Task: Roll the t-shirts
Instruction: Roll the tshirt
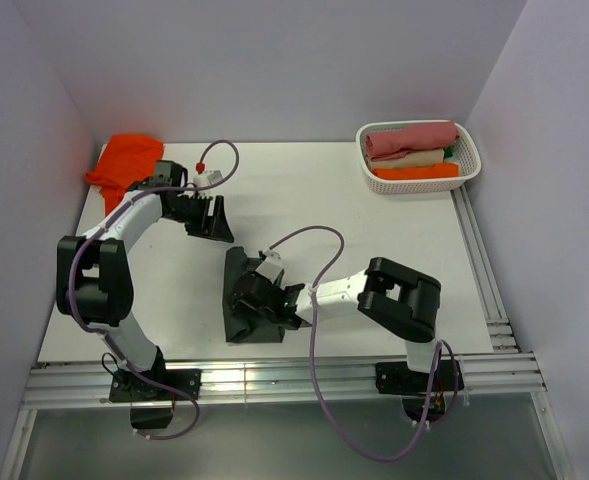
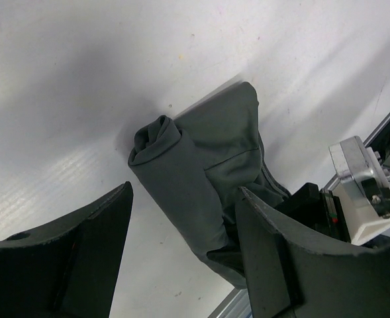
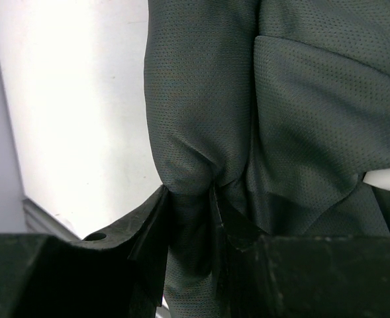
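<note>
The dark charcoal-grey t-shirt (image 1: 238,272) lies as a thick roll near the table's front middle. My right gripper (image 1: 257,300) rests on it. In the right wrist view that gripper (image 3: 189,195) is shut on a bunched fold of the grey fabric (image 3: 201,99). My left gripper (image 1: 214,222) hangs open over bare table behind the roll, holding nothing. In the left wrist view the rolled shirt (image 2: 188,159) shows beyond the left gripper (image 2: 185,192), with its spiral end toward the upper left. A crumpled orange t-shirt (image 1: 126,160) lies at the back left corner.
A white basket (image 1: 471,172) at the back right holds rolled pink, beige and orange garments. Pale walls close the table on three sides. A metal rail (image 1: 274,380) runs along the front edge. The right arm's white wrist part (image 2: 357,182) sits close to the roll.
</note>
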`<state>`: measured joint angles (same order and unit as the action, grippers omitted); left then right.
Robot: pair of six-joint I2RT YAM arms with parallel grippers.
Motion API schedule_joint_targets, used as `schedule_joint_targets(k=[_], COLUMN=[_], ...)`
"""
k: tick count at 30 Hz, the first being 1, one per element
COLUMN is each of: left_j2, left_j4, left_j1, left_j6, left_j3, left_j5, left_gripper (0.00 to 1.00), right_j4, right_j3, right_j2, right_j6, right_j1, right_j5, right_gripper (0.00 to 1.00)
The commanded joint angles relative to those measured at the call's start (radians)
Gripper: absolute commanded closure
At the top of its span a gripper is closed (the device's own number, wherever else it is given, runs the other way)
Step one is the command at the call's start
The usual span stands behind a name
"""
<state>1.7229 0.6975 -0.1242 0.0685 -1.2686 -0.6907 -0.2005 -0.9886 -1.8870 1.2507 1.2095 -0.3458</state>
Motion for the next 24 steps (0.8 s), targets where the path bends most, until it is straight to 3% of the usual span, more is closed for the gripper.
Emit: schedule_joint_targets(k=[1,24], left_j2=[-0.054,-0.028], left_j4=[-0.013,-0.043], left_j1=[0.023,0.055], left_j6=[0.034,0.063], left_j3=[0.017,0.069], left_j5=[-0.052,-0.049], left_gripper=[0.32,0.3], right_j4=[0.007,-0.249], right_j3=[0.039,0.156], right_j2=[-0.011,-0.024], right_j6=[0.027,0.101], right_j1=[-0.01,-0.037], right_j5=[0.071,0.168], right_gripper=[0.76,0.8])
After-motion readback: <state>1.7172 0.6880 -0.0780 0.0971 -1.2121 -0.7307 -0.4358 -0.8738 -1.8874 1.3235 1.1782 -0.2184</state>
